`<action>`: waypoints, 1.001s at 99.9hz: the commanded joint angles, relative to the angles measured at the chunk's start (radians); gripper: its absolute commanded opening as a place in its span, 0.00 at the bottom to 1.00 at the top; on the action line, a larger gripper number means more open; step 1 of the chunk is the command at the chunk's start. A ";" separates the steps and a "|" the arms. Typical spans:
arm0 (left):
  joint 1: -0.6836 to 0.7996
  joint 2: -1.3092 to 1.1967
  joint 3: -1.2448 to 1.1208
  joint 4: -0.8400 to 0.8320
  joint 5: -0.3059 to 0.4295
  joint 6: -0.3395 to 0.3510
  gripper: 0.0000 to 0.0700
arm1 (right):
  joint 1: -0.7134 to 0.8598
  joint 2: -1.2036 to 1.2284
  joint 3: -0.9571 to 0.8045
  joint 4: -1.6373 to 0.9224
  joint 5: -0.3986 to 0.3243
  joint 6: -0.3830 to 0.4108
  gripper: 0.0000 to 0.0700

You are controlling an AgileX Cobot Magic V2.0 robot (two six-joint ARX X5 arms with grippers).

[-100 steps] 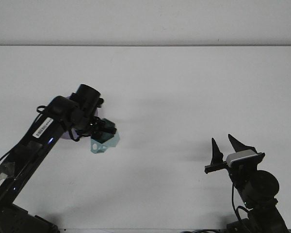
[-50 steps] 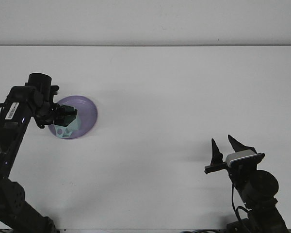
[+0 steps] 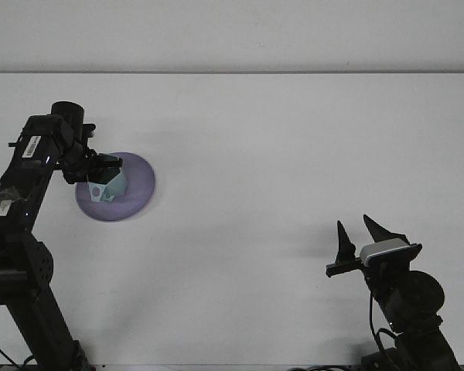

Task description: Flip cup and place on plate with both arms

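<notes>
over the purple plate my left hand has lowered the pale teal cup onto it, still clenched on it; release comes next. right hand idle, spread.

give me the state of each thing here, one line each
cup: on the plate, at the left gripper's fingertips
plate: flat on the table, cup on it
left gripper: over the plate, at the cup
right gripper: open, empty, fingers pointing about level, far from the plate
table: white, bearing the plate
</notes>
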 commanded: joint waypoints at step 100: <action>0.003 -0.449 0.238 -0.083 0.017 -0.086 0.37 | 0.001 0.004 0.001 0.006 0.035 0.000 0.31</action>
